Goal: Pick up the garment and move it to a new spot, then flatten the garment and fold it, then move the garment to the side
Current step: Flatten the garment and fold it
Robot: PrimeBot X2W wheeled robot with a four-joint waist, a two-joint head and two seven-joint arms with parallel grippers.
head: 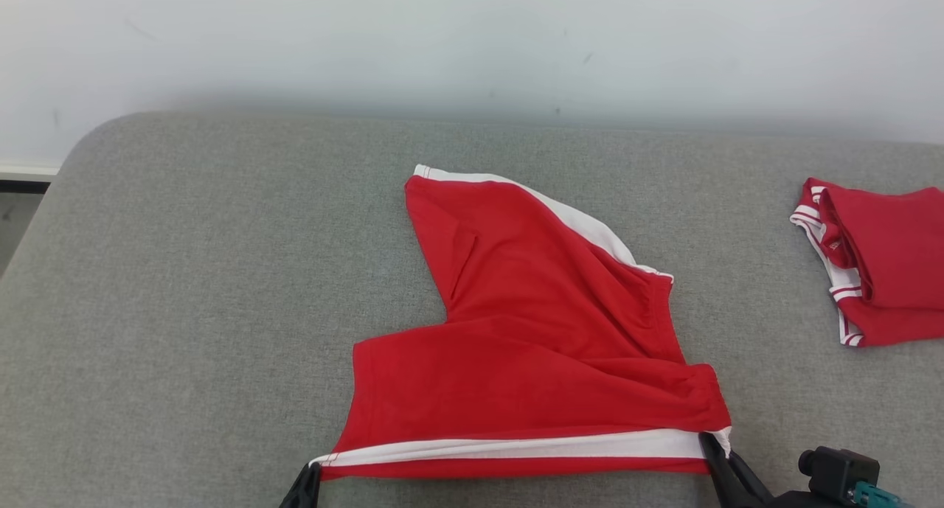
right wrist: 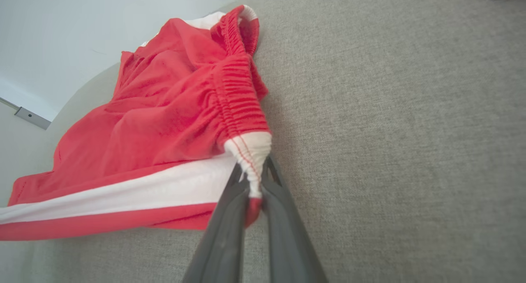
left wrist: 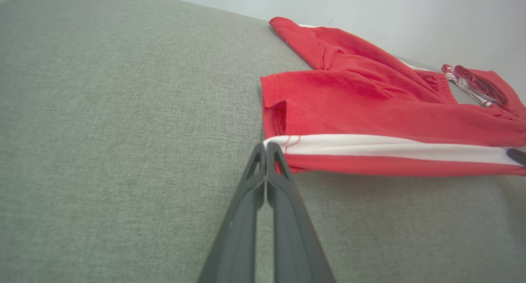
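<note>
The garment [head: 531,346] is a pair of red shorts with a white side stripe, lying crumpled on the grey padded surface [head: 184,309]. Its near edge runs taut between my two grippers. My left gripper [head: 308,480] is shut on the hem corner of the stripe, and the left wrist view shows that gripper [left wrist: 266,148] closed at the corner of the garment [left wrist: 370,106]. My right gripper [head: 712,446] is shut on the waistband corner. In the right wrist view that gripper [right wrist: 252,174] pinches the gathered white end of the garment [right wrist: 164,123].
A second red garment [head: 877,265] with white trim lies folded at the surface's right edge, also seen as the folded garment [left wrist: 476,79] in the left wrist view. A pale wall [head: 472,43] runs behind. The surface's rounded corner and edge are at the left.
</note>
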